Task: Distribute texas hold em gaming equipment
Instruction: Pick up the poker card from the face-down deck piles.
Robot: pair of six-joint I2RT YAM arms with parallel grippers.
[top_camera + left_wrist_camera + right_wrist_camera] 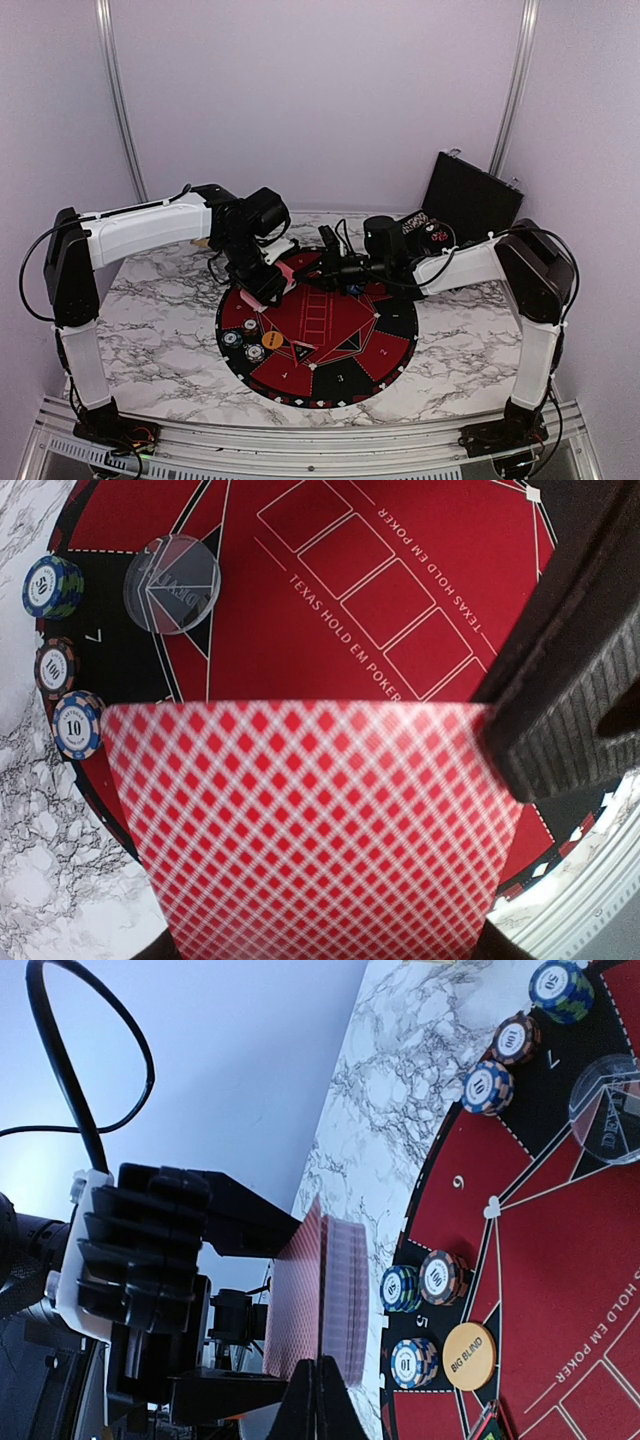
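**Deck presented for dealing; right fingers closed at its edge**

The left gripper (262, 283) is clamped on the deck of cards (310, 820), holding it on edge above the mat (330, 650), apparently so that single cards can be drawn off. The right gripper (318, 1400) has its fingers together, touching the deck's lower edge. Whether a card is caught between them cannot be told. Several chip stacks (55, 667), the clear disc (172, 583) and the orange disc (470, 1355) lie at seat positions on the mat.
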